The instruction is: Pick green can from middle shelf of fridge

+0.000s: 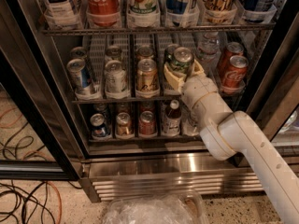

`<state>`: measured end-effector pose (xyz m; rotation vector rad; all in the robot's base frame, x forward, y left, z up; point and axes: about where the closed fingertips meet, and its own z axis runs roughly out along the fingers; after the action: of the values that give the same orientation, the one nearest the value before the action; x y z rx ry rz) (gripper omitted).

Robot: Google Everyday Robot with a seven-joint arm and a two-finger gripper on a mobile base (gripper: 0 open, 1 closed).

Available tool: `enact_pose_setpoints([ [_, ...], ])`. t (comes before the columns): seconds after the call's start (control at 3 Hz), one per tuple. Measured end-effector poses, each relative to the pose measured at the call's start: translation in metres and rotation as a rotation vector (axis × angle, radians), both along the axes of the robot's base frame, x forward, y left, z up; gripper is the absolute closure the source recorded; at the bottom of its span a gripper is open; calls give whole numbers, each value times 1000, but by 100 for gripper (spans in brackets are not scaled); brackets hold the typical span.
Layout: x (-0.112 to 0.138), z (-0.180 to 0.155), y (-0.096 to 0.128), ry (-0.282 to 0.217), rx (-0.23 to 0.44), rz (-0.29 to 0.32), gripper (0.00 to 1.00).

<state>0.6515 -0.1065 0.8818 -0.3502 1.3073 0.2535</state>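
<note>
Green can [181,59] is lifting off the front of its lane on the middle shelf [117,99] of the fridge [154,169], fourth lane from the left, upright, silver top facing the camera. I'm gripping it: my gripper [183,69] is reaching in from the lower right and my cream fingers [170,80] are clasping the green can on both sides, wrapping its lower half. Can base is hidden behind my fingers. Another can is standing just behind it in the same lane.

My white arm [243,143] is running diagonally from the bottom right corner up to the shelf, covering part of the lane below.

Just left of the green can a gold-orange can [147,74] is standing in the next lane, then a silver can [115,76], then a blue and silver can [79,76]. On the right, two red Coca-Cola cans [235,71] are standing one behind the other, near my wrist but apart from it. A small clear bottle [208,43] is sitting further back, between the green can's lane and the red ones.

Above, the rack of tall bottles [154,29] is showing only their lower halves. Below, more short cans and a red-capped bottle [173,118] are lining the bottom rack. Cables [23,195] are lying on the floor at left; crumpled clear plastic [154,209] is lying in front of the steel base.
</note>
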Motion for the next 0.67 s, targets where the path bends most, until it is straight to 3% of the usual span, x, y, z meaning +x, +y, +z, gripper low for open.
enact_pose_setpoints([
  [0.67, -17, 7, -2, 27, -8, 75, 100],
])
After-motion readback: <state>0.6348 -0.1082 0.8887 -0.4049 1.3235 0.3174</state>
